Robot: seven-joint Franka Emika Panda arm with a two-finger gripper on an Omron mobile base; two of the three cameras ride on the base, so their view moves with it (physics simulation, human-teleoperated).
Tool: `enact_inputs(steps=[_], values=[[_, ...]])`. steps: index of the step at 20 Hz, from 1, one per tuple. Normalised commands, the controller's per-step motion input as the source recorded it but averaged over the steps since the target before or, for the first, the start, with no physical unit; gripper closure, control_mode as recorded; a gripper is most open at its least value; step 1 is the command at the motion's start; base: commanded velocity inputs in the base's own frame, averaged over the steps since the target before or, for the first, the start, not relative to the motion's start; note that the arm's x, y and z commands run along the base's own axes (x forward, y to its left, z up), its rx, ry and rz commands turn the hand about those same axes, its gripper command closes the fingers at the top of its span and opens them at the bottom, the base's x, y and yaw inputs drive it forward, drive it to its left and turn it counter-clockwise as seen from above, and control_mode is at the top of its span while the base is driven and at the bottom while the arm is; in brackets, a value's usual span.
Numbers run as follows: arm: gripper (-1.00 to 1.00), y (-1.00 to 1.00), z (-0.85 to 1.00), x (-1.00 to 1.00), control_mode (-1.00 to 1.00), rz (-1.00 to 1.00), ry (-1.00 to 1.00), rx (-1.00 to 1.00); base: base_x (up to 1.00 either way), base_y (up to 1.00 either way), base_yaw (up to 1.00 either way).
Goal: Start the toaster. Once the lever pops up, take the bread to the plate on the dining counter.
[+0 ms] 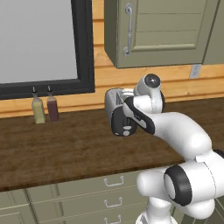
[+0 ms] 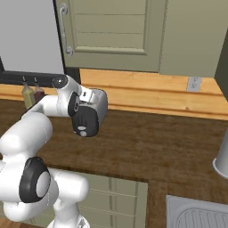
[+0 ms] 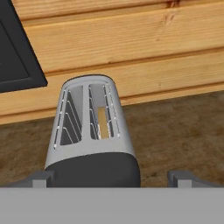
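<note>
The chrome toaster [image 1: 114, 105] stands on the dark wooden worktop [image 1: 65, 148] near the back wall. Its glossy black end face [image 2: 86, 120] points toward the robot, with a small pale lever tab [image 1: 126, 130] low on it. A tan bread slice [image 3: 103, 123] sits down inside the right-hand slot; the other slot is empty. My gripper [image 3: 111, 178] hovers over the toaster's black end, open, with its fingertips [image 3: 41, 177] spread wider than the toaster body and touching nothing. The plate and the dining counter are out of view.
Two bottles [image 1: 38, 109] [image 1: 53, 108] stand at the back left under a dark-framed window [image 1: 83, 48]. A wall cabinet [image 1: 162, 30] hangs above the toaster. A sink [image 2: 196, 213] and a grey cylinder [image 2: 221, 158] lie to the right. Drawers [image 1: 113, 181] front the worktop.
</note>
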Motion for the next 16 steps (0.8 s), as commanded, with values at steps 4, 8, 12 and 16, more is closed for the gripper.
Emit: enact_inputs(steps=[4,8,12,16], values=[[-1.00,0.00,0.00,0.00,-1.00,0.00,0.00,0.00,0.00,0.00,0.00],[-1.00,0.00,0.00,0.00,-1.00,0.00,0.00,0.00,0.00,0.00,0.00],[-1.00,0.00,0.00,0.00,-1.00,0.00,0.00,0.00,0.00,0.00,0.00],[-1.00,0.00,0.00,0.00,-1.00,0.00,0.00,0.00,0.00,0.00,0.00]])
